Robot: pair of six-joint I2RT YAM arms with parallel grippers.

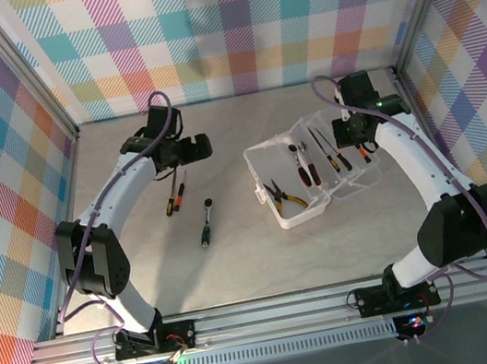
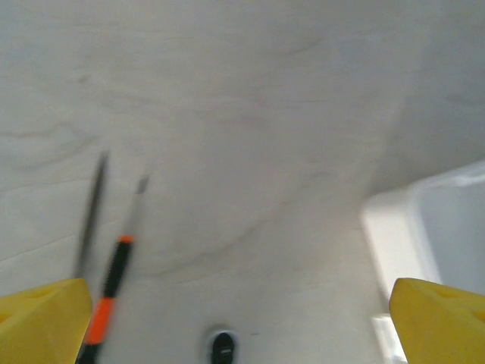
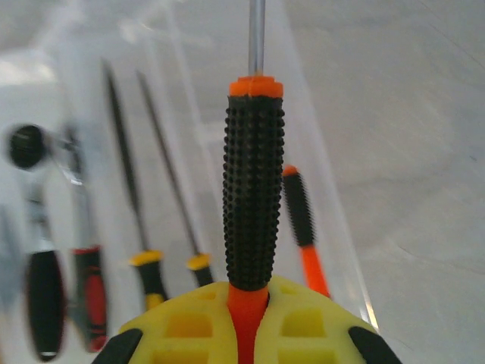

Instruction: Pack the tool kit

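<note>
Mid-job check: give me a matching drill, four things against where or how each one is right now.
Things:
1. pliers
2. ratchet
3. left pincer
4. right pincer

States:
A. open, over the table
B. inside the case
C. shut on a screwdriver
D. lying on the table, outside the case

Pairs: 1-B, 2-D, 3-A, 4-C.

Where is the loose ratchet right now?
In the top view, the chrome black-handled ratchet lies on the grey table, left of the translucent plastic case, beside the orange-and-black screwdriver.
</note>
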